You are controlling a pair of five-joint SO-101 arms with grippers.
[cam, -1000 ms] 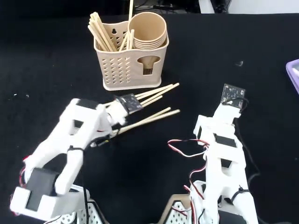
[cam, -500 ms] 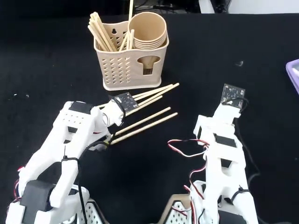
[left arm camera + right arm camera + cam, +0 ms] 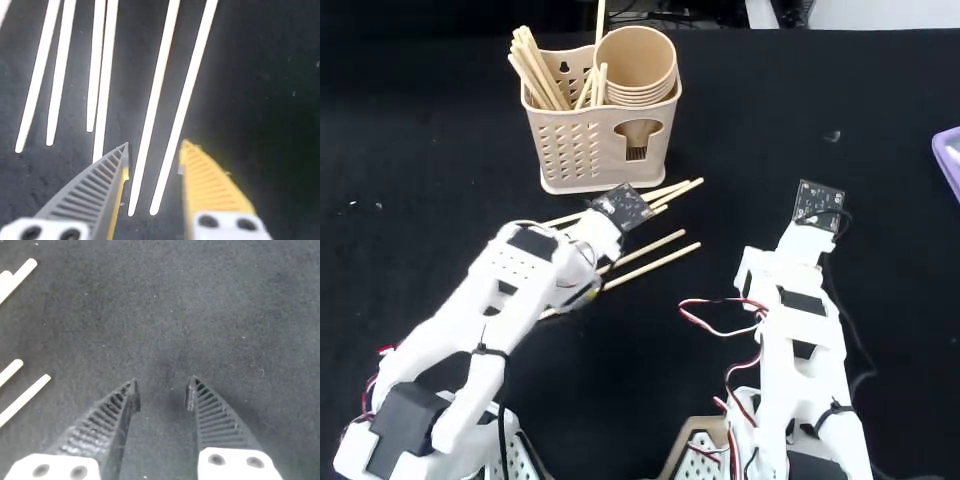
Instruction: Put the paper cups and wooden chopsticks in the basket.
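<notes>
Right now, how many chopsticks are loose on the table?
6 chopsticks: two inside the open left claw, four grouped nearer the basket. The left arm may hide more.

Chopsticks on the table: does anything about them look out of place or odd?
Yes. Several wooden chopsticks lie loose on the black table in front of the basket, not in it. Two of them lie inside the open left pincer. None looks broken.

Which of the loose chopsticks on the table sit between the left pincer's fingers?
The pair lying apart from the other four, farther from the basket; their ends lie inside the open left pincer.
</notes>
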